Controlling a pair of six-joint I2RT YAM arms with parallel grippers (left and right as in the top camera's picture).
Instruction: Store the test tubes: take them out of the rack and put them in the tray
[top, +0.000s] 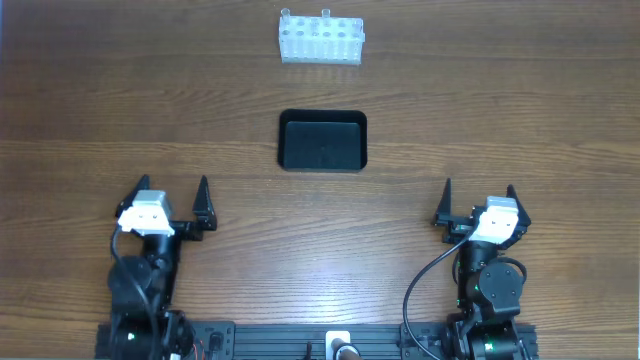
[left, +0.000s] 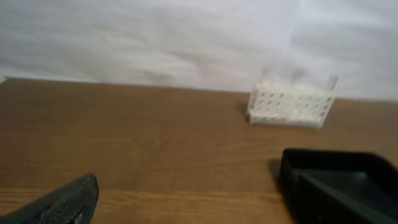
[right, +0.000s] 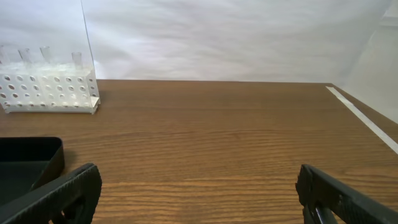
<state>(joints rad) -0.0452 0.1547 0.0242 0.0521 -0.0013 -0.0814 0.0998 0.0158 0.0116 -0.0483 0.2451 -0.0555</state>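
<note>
From above, the white rack (top: 320, 40) stands at the far side of the worktop (top: 520, 110) with test tubes (top: 326, 14) upright in it. The black tray (top: 322, 118) lies nearer, apart from the rack. The left claw (top: 170, 190) and right claw (top: 480, 192) are both spread. In the left wrist view the rack sits beyond the tray. In the right wrist view perhaps three tubes rise from the rack.

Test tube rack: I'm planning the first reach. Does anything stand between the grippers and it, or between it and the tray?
Nothing visible does. From the left gripper and the right gripper, both open, bare table runs to the rack; the tray sits between those two paths. Rack to tray is bare too.
</note>
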